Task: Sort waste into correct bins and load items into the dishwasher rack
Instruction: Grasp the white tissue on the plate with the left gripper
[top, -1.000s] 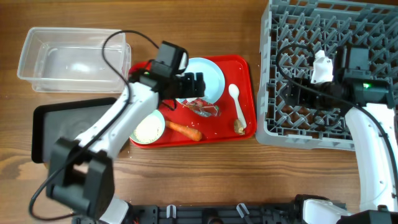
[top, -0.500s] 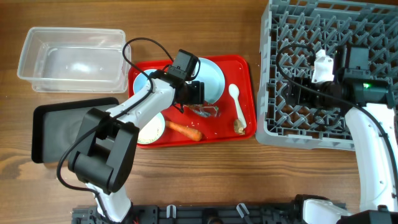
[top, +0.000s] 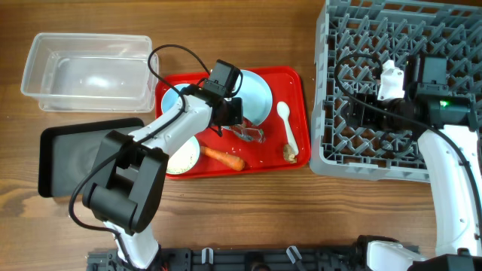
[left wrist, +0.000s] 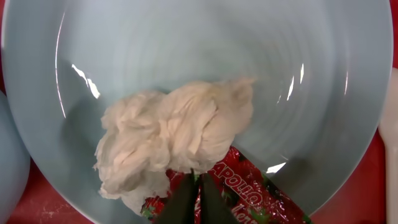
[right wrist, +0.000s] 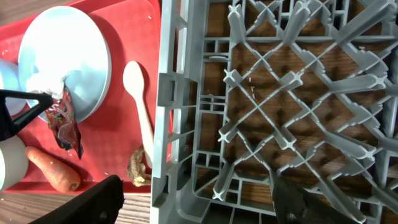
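Wrapper (left wrist: 249, 193), red and crumpled, lies at the near edge of a pale blue plate (left wrist: 186, 37). The left gripper (left wrist: 194, 190) has its fingers pressed together on it and seems to pinch a fold, though the contact itself is partly hidden. Just beyond its tips a white crumpled wad (left wrist: 174, 130) sits on the plate. On the red tray (top: 295, 81), a white spoon (top: 288, 124) and a small brown food bit (top: 289, 154) lie beside this gripper on the rack side. An orange carrot (top: 224, 158) lies a little nearer the robot, next to a pale bowl (top: 181, 156). The clear tub (top: 38, 56) and black tray (top: 47, 154) sit on the wooden surface (top: 248, 218), well apart on its other side. The right gripper (right wrist: 196, 202) hangs with fingers spread wide above the edge of the grey dishwasher rack (right wrist: 166, 124), holding nothing.
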`<move>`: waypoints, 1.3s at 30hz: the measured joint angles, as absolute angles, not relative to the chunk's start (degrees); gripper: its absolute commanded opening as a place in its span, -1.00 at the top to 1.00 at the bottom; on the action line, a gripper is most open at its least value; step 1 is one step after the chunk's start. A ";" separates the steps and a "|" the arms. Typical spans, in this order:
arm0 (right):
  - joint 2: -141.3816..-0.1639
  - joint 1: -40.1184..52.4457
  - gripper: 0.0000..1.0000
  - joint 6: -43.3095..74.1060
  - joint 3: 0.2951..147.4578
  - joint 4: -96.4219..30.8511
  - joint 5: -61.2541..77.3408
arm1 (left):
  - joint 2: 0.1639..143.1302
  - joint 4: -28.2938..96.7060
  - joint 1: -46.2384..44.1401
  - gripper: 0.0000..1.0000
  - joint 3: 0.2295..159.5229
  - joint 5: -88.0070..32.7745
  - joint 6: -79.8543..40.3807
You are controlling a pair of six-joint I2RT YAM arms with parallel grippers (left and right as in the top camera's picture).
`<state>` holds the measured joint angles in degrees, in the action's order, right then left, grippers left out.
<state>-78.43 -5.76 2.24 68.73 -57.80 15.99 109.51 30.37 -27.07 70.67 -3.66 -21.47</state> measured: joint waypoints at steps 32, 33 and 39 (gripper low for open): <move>-78.43 -5.76 -0.61 2.24 68.73 -57.63 15.99 | 109.75 23.88 -27.07 0.01 70.67 1.48 -20.40; -78.43 -5.76 -0.61 2.24 68.73 -57.63 15.99 | 109.95 23.90 -27.07 0.14 70.67 1.50 -20.40; -78.43 -5.76 -0.61 2.24 68.73 -57.63 15.99 | 111.77 24.18 -27.07 0.63 70.67 1.72 -20.34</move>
